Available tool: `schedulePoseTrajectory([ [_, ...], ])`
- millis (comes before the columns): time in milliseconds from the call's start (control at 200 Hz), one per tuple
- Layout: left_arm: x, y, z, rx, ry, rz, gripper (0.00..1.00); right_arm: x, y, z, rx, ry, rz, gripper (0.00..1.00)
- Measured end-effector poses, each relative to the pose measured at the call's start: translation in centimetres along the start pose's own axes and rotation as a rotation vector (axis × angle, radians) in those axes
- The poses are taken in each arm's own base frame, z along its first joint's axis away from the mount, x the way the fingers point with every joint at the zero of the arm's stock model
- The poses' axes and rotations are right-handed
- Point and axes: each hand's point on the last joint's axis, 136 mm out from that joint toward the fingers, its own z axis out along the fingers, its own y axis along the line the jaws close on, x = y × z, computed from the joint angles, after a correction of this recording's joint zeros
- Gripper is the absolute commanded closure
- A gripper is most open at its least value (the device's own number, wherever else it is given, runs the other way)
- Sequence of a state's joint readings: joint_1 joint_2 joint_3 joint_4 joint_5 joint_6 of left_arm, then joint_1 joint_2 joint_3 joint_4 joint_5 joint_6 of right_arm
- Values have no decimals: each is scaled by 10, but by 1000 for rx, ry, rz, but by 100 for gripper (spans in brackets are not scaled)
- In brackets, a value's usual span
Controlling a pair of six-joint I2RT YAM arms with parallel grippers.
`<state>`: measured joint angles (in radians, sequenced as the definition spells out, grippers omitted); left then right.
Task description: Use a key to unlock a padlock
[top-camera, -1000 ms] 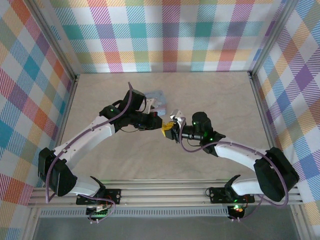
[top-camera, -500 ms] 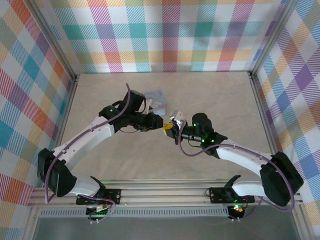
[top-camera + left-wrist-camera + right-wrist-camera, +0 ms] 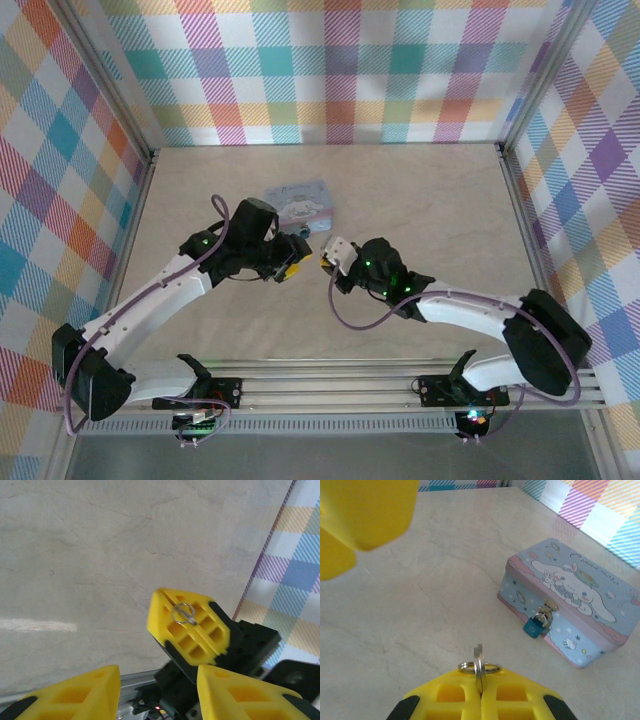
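In the right wrist view my right gripper [image 3: 480, 687] is shut on the key [image 3: 479, 660], a slim metal blade standing up from the yellow fingertips with its ring across them. The teal padlock [image 3: 536, 626] hangs from the brass hasp on the front of the cartoon tin box [image 3: 580, 597], ahead and to the right of the key. My left gripper [image 3: 157, 695] is open with nothing between its yellow fingers [image 3: 75, 697]. It faces the right gripper [image 3: 190, 630], where the key ring [image 3: 183, 614] shows. From above, the left gripper [image 3: 291, 268] and right gripper [image 3: 329, 262] stand a short gap apart.
The tin box [image 3: 300, 203] lies on the pale tabletop just beyond both grippers. Plaid walls close in the table on three sides, with a metal rail [image 3: 330, 372] along the near edge by the arm bases.
The left gripper has opened and drawn back to the left, away from the right gripper. The right gripper has closed on the key. The tin box is no longer covered by the left arm.
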<state>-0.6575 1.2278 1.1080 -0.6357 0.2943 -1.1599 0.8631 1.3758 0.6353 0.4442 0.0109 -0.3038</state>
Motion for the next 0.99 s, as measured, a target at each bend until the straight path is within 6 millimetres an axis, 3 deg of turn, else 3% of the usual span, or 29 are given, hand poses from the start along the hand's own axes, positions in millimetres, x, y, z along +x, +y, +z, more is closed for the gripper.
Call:
schedulePoseTrajectory([
  [175, -1, 11, 15, 0, 9, -115, 66, 6, 14, 14, 3, 7, -87, 100],
  [345, -3, 11, 22, -5, 10, -141, 66, -14, 18, 14, 17, -68, -123, 100],
  [455, -1, 12, 28, -12, 34, -144, 66, -17, 18, 14, 28, -77, -131, 100],
  [850, -2, 9, 36, -17, 55, -118, 99, -3, 19, 14, 47, -30, -138, 100],
  [995, -2, 9, 36, -17, 53, -90, 100, -3, 19, 14, 50, -29, -138, 100],
])
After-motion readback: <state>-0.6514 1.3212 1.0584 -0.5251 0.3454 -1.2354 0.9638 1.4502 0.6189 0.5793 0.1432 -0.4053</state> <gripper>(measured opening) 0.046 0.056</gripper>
